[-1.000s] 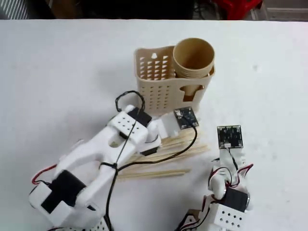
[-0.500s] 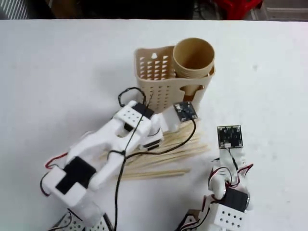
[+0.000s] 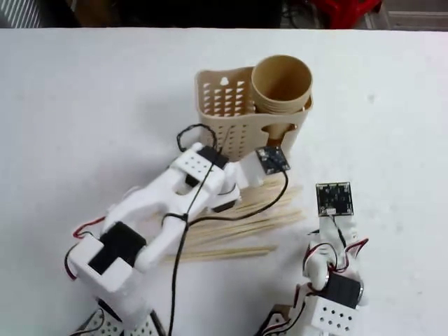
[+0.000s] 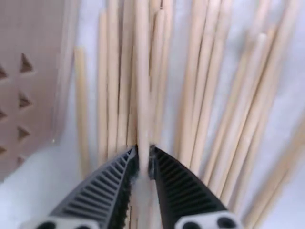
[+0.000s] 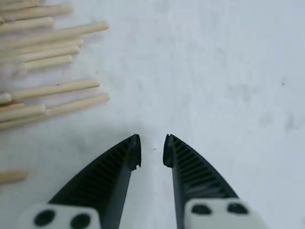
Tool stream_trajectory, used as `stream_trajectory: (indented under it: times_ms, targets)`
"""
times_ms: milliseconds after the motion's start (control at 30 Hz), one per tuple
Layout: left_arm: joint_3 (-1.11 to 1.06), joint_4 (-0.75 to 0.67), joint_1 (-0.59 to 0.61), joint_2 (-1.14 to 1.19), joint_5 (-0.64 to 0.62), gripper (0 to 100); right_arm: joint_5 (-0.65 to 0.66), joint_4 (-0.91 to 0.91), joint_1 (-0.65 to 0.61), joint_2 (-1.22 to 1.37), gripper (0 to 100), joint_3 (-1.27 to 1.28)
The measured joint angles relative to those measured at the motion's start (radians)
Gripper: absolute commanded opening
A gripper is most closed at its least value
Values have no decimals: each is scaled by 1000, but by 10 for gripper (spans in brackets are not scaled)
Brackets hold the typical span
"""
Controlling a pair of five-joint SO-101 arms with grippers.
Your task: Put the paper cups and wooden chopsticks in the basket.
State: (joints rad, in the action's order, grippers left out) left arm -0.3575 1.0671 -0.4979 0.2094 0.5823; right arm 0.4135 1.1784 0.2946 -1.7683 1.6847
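Chopstick [image 4: 142,71] pinched in left gripper [image 4: 143,158] beside basket [image 4: 28,71]; right gripper [image 5: 151,151] slightly apart over table [image 5: 214,71]

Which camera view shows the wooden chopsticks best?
The left wrist view: the chopsticks lie fanned close up, one pinched in the left gripper. The high view shows the pile partly under an arm. The right wrist view shows some ends near the right gripper.

Left fingers [image 4: 112,188] clamp one chopstick [image 4: 143,71]; right fingers [image 5: 114,179] slightly apart.
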Motion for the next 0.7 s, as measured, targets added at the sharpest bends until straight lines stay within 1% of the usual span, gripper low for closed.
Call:
stream_trajectory:
  times_ms: [100, 367, 467, 567, 700]
  targets:
    - [80, 83, 0, 0, 0, 23, 0, 0, 0, 0, 98, 0]
    - [377, 379, 0, 0, 0, 23, 0, 0, 0, 0, 98, 0]
    - [477, 468, -2, -5, 0, 23, 0, 0, 0, 0, 98, 0]
    - [522, 520, -2, -81, 0, 23, 0, 0, 0, 0, 98, 0]
    - [535, 554, -2, -284, 0, 23, 0, 0, 0, 0, 98, 0]
